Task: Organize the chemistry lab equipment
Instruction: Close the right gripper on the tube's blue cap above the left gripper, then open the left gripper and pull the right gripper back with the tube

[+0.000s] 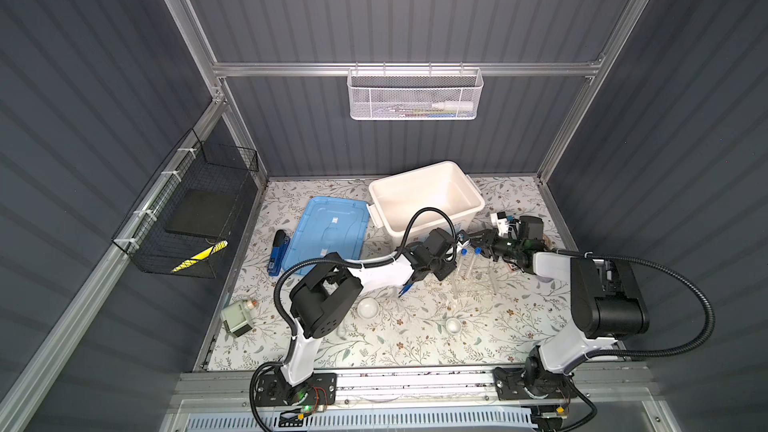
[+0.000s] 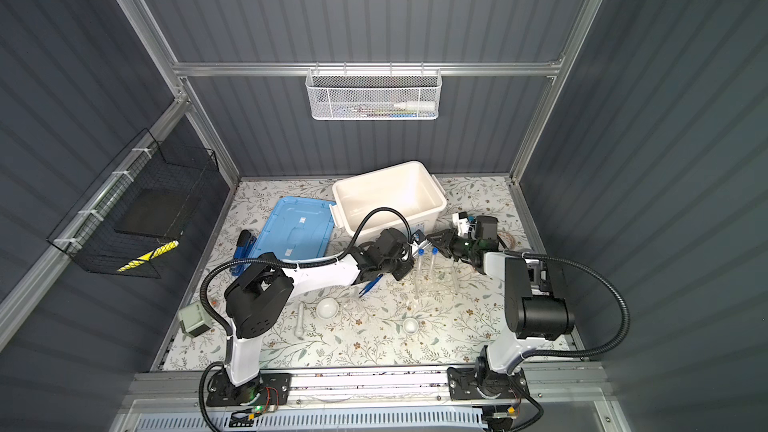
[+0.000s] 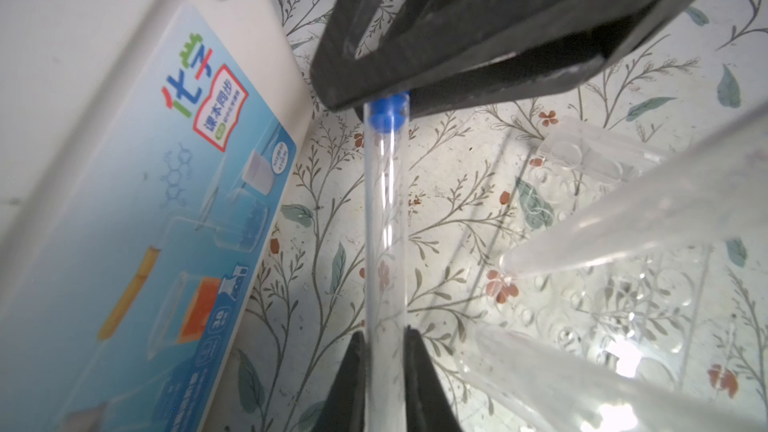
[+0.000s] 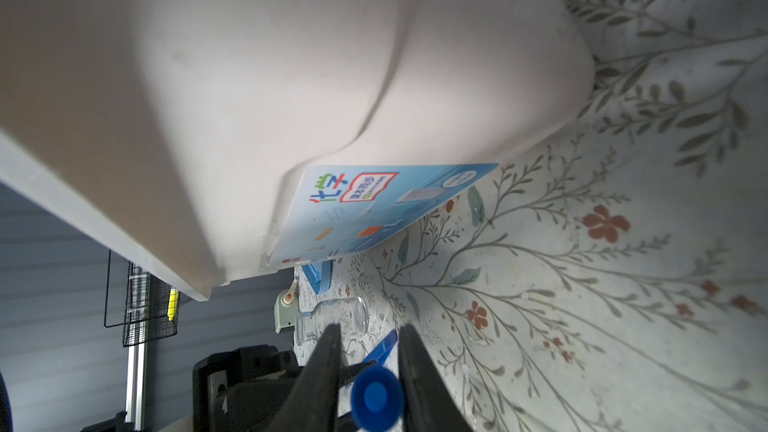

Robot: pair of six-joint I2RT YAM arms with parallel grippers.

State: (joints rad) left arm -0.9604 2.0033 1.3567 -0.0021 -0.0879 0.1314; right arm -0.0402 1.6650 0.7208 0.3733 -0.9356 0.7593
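Note:
A clear blue-capped test tube (image 3: 384, 218) hangs level between my two grippers, in front of the white bin. My left gripper (image 3: 384, 338) is shut on its glass body. My right gripper (image 4: 369, 328) is closing on its blue cap (image 4: 376, 398). In both top views the two grippers (image 1: 456, 243) (image 1: 476, 239) meet tip to tip and hide this tube. Two more capped tubes (image 1: 464, 250) (image 1: 478, 250) stand in the clear rack (image 1: 478, 284) just below. Blue tweezers (image 1: 407, 288), two white bowls (image 1: 368, 308) (image 1: 454, 324), the white pestle (image 2: 300, 320) and a clear glass vessel (image 4: 332, 320) lie on the mat.
The open white bin (image 1: 409, 173) stands at the back, its blue lid (image 1: 328, 234) flat to its left. A dark blue stapler (image 1: 279, 253) lies beside the lid. A small green device (image 1: 237, 317) sits near the left edge. Wire baskets (image 1: 195, 209) (image 1: 415, 93) hang on the walls.

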